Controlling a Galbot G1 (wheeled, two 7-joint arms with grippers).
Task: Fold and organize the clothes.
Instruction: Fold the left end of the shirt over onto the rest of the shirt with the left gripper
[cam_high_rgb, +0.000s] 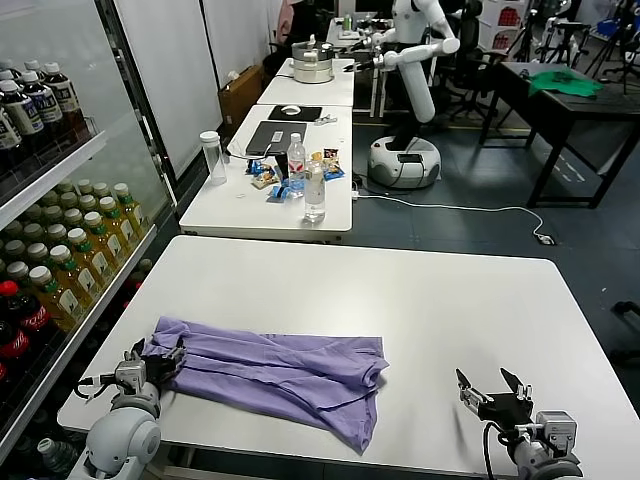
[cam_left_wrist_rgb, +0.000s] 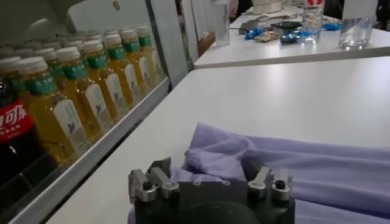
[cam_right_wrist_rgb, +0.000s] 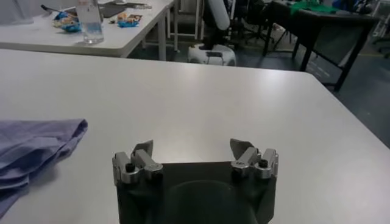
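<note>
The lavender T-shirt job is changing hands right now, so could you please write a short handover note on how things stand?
Left tool: open, at the T-shirt's left end, fabric bunched between its fingers, not clamped.
Right tool: open, holding nothing, over bare table to the right of the shirt.
Lavender T-shirt: lies near the front edge of the white table, folded lengthwise into a long wrinkled band.
Done: the lengthwise fold, judging by its shape.
Left: probably fold the band across, smooth it and place it neatly.

A plain lavender T-shirt (cam_high_rgb: 275, 375) lies on a white tabletop (cam_high_rgb: 400, 300); yellow drink bottles (cam_left_wrist_rgb: 79, 91) have white caps.
</note>
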